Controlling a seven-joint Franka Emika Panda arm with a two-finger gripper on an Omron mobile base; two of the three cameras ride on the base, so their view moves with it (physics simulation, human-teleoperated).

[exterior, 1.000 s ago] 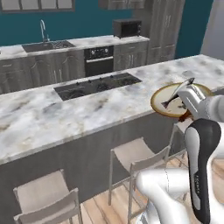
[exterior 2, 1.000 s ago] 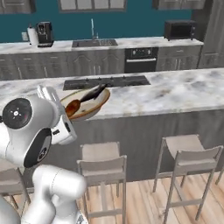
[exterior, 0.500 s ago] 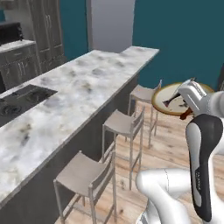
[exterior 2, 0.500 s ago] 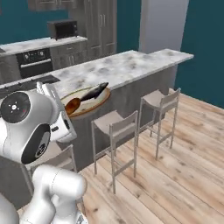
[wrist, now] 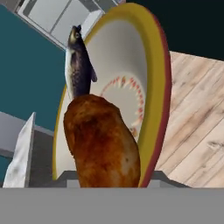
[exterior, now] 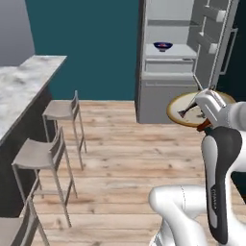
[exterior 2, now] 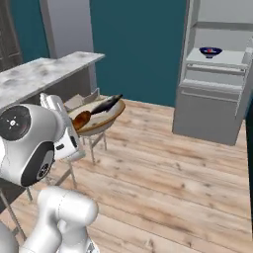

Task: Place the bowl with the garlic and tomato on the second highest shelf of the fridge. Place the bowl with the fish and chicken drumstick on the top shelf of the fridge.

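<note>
While level, gripper (exterior 2: pixel 74 129) at rim of tan bowl (exterior 2: pixel 109 117)

Gripper fingertips are hidden in hand view behind the chicken drumstick (wrist: pixel 103 142) and under the grey band; jaw state cannot be read. In left base view the tan bowl (exterior: pixel 180 109) is partly covered by the arm. Contents of the dark blue bowl (exterior 2: pixel 210 51) in the fridge are too small to identify.
</note>
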